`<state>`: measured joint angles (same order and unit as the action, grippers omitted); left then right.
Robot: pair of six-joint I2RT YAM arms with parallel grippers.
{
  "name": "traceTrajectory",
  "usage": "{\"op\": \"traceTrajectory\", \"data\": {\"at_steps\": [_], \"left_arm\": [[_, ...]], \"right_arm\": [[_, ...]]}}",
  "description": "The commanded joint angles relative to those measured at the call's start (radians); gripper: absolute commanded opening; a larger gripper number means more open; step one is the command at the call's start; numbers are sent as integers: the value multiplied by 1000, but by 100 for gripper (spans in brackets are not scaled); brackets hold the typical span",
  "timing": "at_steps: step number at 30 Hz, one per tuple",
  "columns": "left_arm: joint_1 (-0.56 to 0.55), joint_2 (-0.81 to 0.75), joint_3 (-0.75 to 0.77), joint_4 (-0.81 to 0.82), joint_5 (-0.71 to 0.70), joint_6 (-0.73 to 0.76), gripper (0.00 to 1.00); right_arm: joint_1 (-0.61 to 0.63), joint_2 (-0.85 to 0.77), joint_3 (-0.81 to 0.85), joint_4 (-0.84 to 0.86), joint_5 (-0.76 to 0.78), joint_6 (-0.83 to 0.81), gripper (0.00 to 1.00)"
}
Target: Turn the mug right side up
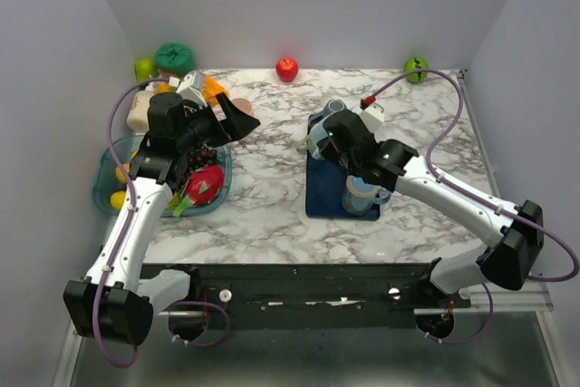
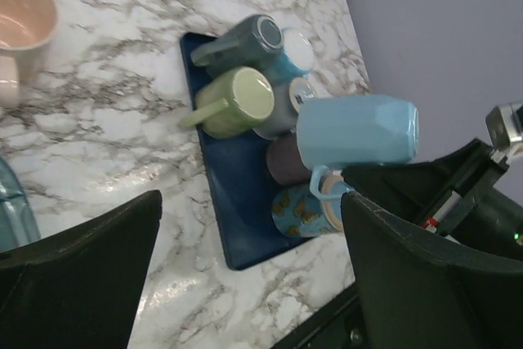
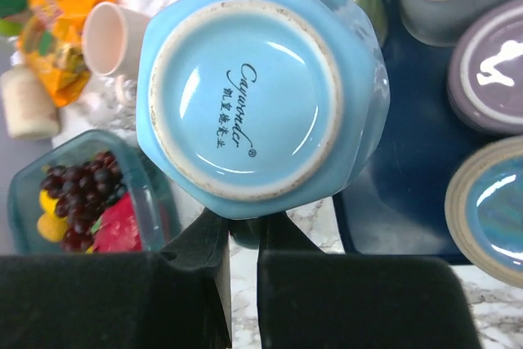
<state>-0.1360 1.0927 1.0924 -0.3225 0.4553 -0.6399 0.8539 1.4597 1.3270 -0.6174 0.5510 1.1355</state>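
A light blue faceted mug [image 3: 257,87] is held in the air over the left part of the dark blue tray [image 1: 322,195], lying sideways, with its base facing the right wrist camera. In the left wrist view the mug [image 2: 357,131] is horizontal with its base pointing right. My right gripper [image 3: 243,243] is shut on the mug's handle at its lower edge; in the top view the right gripper [image 1: 324,138] covers most of the mug. My left gripper [image 1: 240,120] is open and empty, in the air to the left of the tray; its fingers [image 2: 82,271] are spread wide.
The tray [image 2: 237,210] holds several other mugs: a green one standing upside down [image 2: 237,102], a grey-blue one [image 2: 245,38], a purple one [image 2: 286,161], a butterfly-patterned one [image 2: 302,212]. A pink mug [image 2: 20,30] and a fruit bin [image 1: 101,183] are left. An apple [image 1: 286,68] and a green ball [image 1: 416,68] are at the back.
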Motion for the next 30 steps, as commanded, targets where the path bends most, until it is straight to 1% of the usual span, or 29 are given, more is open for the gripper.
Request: {"op": "traceTrajectory", "data": {"at_steps": [1, 3, 4, 9, 11, 17, 20, 21, 23, 24, 26, 30], "left_arm": [[-77, -14, -38, 144, 161, -93, 99], [-106, -7, -49, 204, 184, -147, 99], [-140, -1, -54, 221, 189, -162, 99], [-221, 30, -65, 316, 184, -239, 98], [-231, 35, -80, 362, 192, -276, 97], [-237, 39, -89, 477, 247, -323, 96], [-237, 41, -101, 582, 292, -385, 96], [-237, 42, -104, 650, 301, -426, 96], [-240, 45, -117, 718, 324, -477, 96], [-241, 52, -118, 779, 327, -498, 96], [-243, 56, -117, 819, 333, -555, 96], [-252, 81, -104, 910, 341, -635, 90]], "right_arm": [[2, -133, -46, 335, -72, -231, 0], [2, -168, -71, 407, -118, -252, 0], [2, -192, -72, 418, -126, -269, 0], [4, -240, -55, 464, -197, -293, 0], [2, -265, -63, 516, -230, -315, 0], [4, -311, -98, 663, -324, -359, 0], [2, -329, -109, 720, -368, -365, 0], [4, -337, -109, 731, -379, -365, 0], [4, -343, -107, 762, -402, -362, 0], [2, -344, -106, 771, -411, -362, 0], [2, -348, -100, 786, -422, -359, 0], [4, -346, -94, 823, -453, -352, 0]]}}
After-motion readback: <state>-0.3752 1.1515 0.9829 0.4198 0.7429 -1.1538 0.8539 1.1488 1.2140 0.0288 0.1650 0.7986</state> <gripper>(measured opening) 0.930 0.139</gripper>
